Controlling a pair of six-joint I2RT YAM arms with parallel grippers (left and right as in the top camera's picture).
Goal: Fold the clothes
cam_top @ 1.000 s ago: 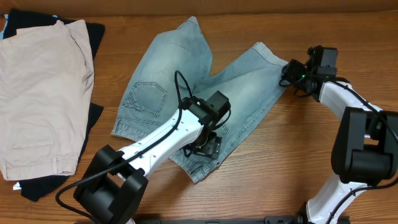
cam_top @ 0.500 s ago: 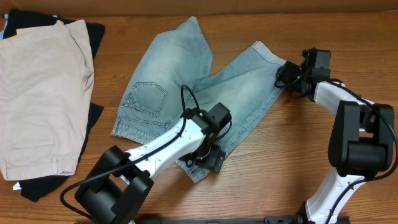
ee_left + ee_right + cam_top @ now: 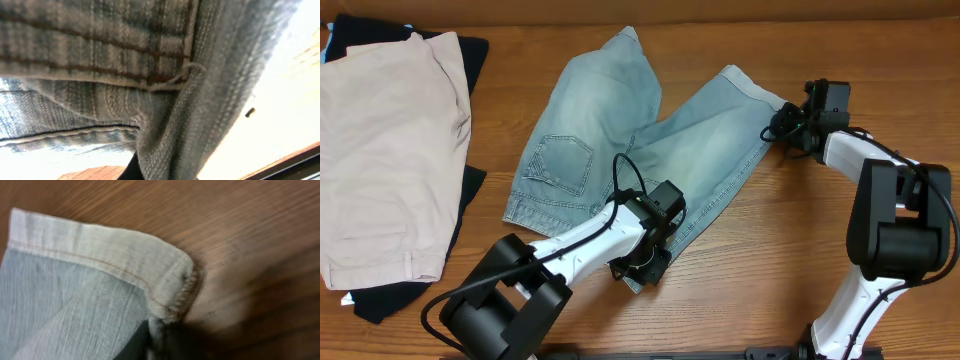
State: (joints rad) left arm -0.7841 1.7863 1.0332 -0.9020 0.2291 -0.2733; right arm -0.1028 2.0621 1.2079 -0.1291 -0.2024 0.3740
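Both of my pincers have just gone from standing wide to closing down, and that turns this from reaching into gripping. My left pincer (image 3: pixel 642 268) has slid nearer along the shorts (image 3: pixel 620 150) to the near waistband corner and is now clamped shut on it; its wrist view is filled with denim, a stitched seam and a fold of cloth pressed right against the lens. My right pincer (image 3: pixel 782 126) has drawn in to the far right hem corner (image 3: pixel 172 297) of the right leg and has narrowed on it. In its wrist view the hemmed corner sits right at my fingers, so I judge the cloth is pinched, though the fingers themselves are mostly hidden beneath it.

The shorts lie spread in the middle of the wooden surface (image 3: pixel 790 240), back pockets up, legs pointing to the far side, waistband toward the near left. The cloth has shifted only a little as I closed in. The beige shorts (image 3: pixel 390 150) on the black garment (image 3: pixel 470 195) sit well apart at the left, untouched.

With one corner held at each end of the same side, I judge I am set to lift that edge and carry it over to the left for the first fold. No fold is made yet.
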